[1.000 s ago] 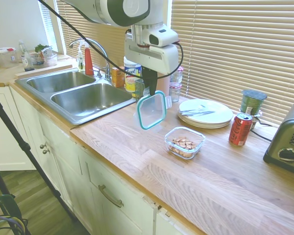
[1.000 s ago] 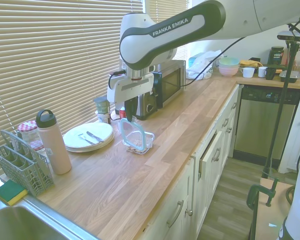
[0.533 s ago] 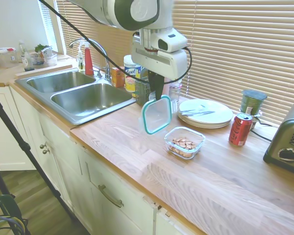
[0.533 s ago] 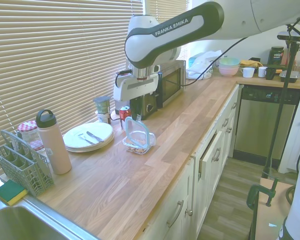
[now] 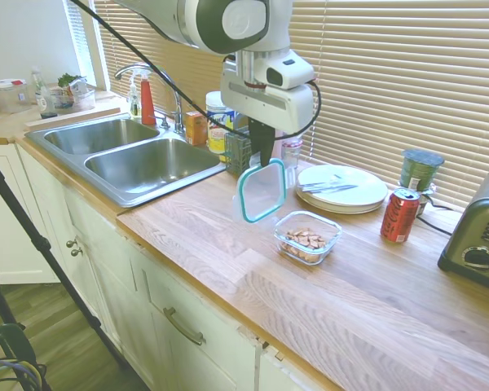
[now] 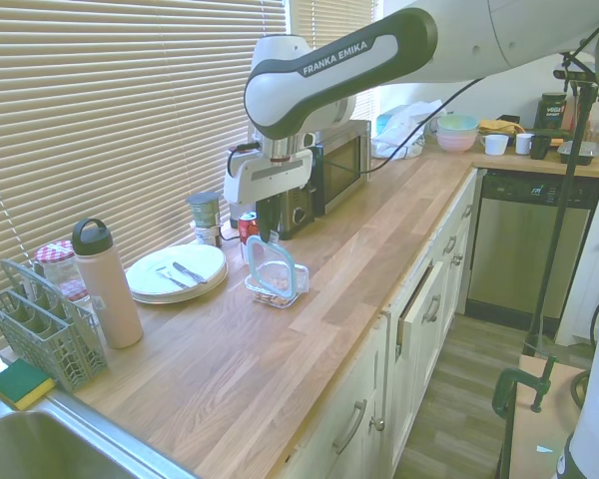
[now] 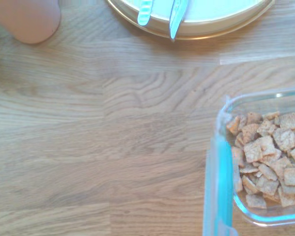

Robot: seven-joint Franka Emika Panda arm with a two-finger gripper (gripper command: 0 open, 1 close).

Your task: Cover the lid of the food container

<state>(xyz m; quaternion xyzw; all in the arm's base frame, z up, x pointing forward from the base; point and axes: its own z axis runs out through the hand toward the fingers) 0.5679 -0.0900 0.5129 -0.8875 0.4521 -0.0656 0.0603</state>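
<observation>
We've got the fingers clamped on the lid – hanging on edge, above and just sink-side of the container on the surface – needs shifting over and laying flat.

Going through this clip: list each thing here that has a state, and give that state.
Teal-rimmed clear plastic lid: held edge-up in the air, off the dish.
Clear glass food container: uncovered, brown pieces inside.
Gripper: shut on the lid.
Green jar: dark lid on.
Red soda can: upright.

Upright lid beside open food container
</observation>
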